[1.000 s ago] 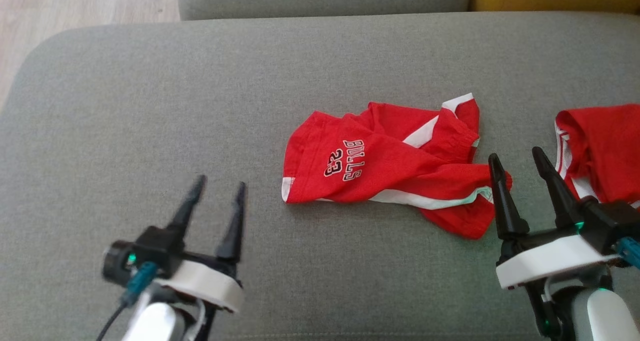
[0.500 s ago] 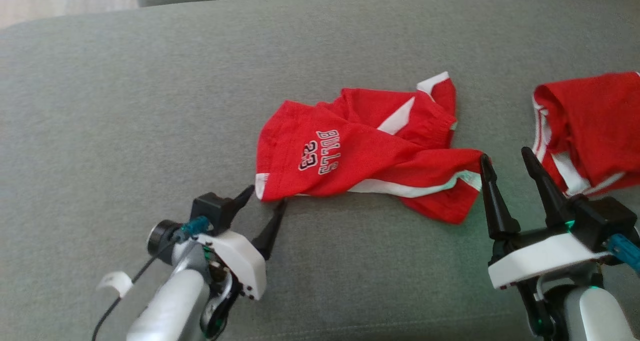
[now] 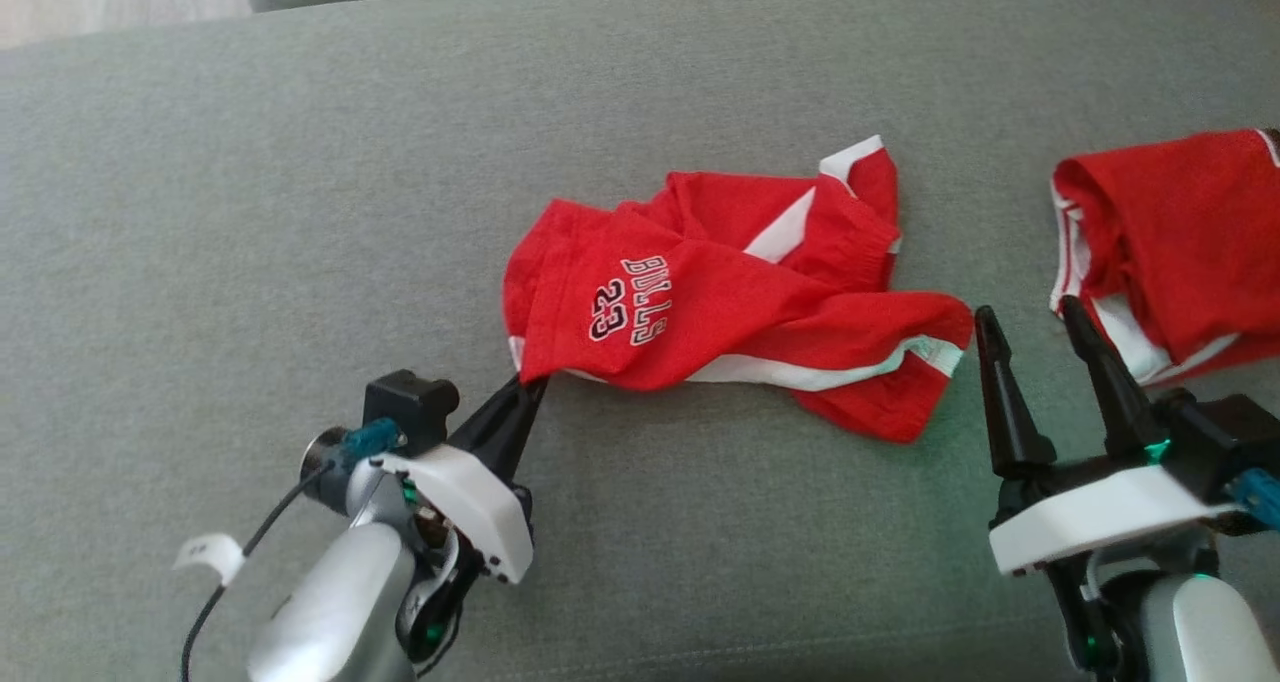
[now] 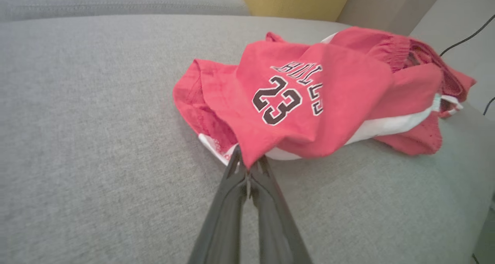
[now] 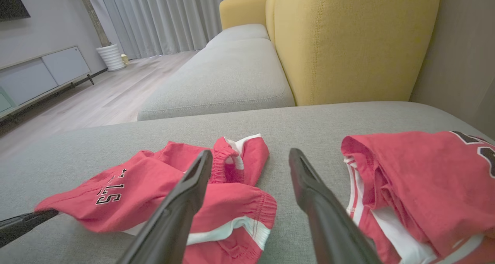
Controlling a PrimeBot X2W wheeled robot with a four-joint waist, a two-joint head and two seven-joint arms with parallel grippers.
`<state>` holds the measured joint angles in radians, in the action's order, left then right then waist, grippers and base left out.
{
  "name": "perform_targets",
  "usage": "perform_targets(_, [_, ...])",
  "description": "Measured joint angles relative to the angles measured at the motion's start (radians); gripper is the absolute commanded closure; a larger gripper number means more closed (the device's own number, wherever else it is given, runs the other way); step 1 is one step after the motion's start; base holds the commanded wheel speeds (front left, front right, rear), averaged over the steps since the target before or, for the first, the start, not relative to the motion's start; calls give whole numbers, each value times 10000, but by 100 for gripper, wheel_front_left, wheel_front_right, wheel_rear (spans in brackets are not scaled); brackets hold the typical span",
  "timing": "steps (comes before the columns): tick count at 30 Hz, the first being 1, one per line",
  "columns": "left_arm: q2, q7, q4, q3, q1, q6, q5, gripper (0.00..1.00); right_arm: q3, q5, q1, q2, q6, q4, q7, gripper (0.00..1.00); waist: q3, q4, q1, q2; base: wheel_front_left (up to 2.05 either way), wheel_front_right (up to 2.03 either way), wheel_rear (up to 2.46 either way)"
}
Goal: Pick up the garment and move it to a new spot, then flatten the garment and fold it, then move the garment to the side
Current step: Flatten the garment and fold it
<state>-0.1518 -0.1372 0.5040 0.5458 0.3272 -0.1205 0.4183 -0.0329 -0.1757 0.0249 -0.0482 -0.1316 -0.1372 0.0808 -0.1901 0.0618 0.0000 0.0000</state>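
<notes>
Head view: crumpled red mesh shorts with white trim (image 3: 720,302), mid grey sofa cushion (image 3: 250,212), printed "BULLS 23"; hem corner now pinched between pressed-together fingers of left gripper (image 3: 528,390), spread and clear of cloth 1 second ago. Grasp made, probably ready for lifting. Fingers of right gripper (image 3: 1028,312) spread, empty, just beside shorts. Left wrist view: "23" legible. Right wrist view: "LS" legible, second red garment (image 5: 417,171) alongside.

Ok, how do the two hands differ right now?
The left hand is shut, pinching a corner of the red Bulls shorts; the right hand is open and holds nothing. The left hand's tips meet on the fabric; the right hand's fingers point between the shorts and a second red garment. Both have long dark fingers.
</notes>
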Motion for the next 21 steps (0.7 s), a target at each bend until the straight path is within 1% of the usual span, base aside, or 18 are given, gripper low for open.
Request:
perform_targets(4, [-257, 12, -1116, 73, -535, -17, 81, 100, 121, -102, 8, 2, 0, 2, 92, 0, 20, -239, 0, 0, 0, 0, 0])
perform_targets(10, [-679, 575, -2905, 251, -1789, 272, 165, 100, 167, -268, 19, 4, 0, 0, 215, 0, 63, -631, 0, 0, 0, 0, 0])
perform_targets(14, [-826, 1012, -3996, 326, -2400, 430, 347, 100, 174, -284, 56, 6, 0, 4, 267, 0, 83, -804, 0, 0, 0, 0, 0])
perform_targets(18, [-895, 1283, -4878, 314, -2739, 529, 698, 100, 173, -355, 66, 6, 0, 2, 337, 0, 58, -868, 0, 0, 0, 0, 0])
perform_targets(21, [-930, 1296, -5037, 180, -2659, 562, 859, 100, 173, -445, 64, 6, 0, 2, 405, 0, 2, -832, 0, 0, 0, 0, 0])
